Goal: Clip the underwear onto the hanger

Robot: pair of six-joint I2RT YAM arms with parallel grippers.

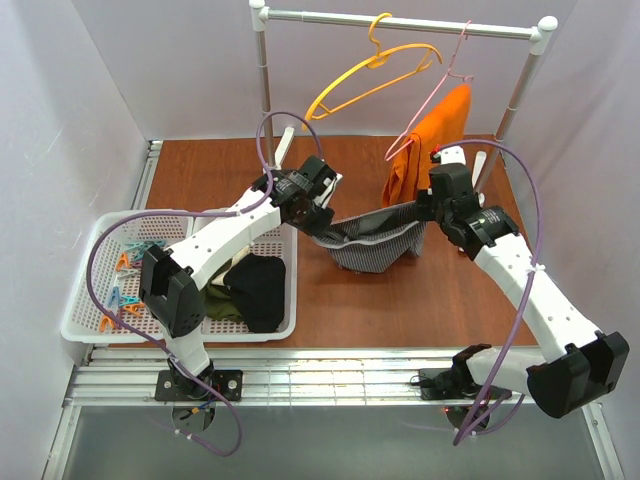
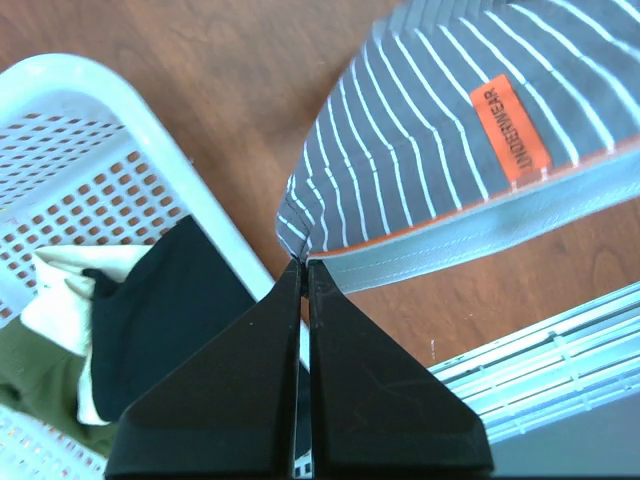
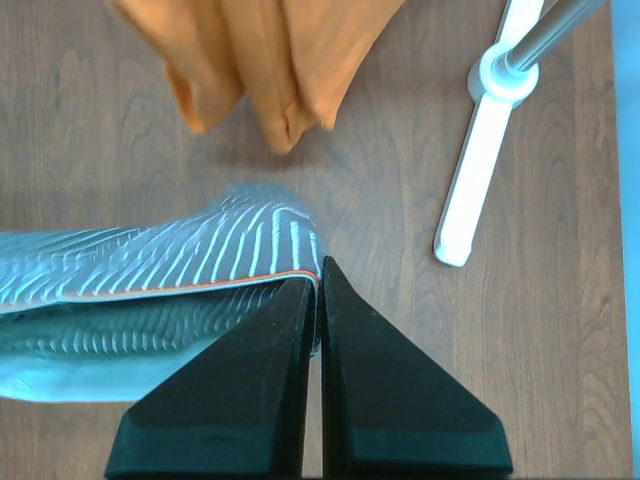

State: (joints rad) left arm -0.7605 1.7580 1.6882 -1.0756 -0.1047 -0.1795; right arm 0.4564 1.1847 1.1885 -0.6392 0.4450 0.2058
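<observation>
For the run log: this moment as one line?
striped underwear: held spread | left gripper: shut on one end | right gripper: shut on other end | yellow hanger: on rail

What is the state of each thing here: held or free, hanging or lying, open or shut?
underwear: held at both ends, sagging between the grippers.
left gripper: shut on the underwear.
right gripper: shut on the underwear.
hanger: hanging on the rail, nothing clipped to it.
orange cloth: hanging on the pink hanger.
baskets: the right one holds clothes, the left one clips.
</observation>
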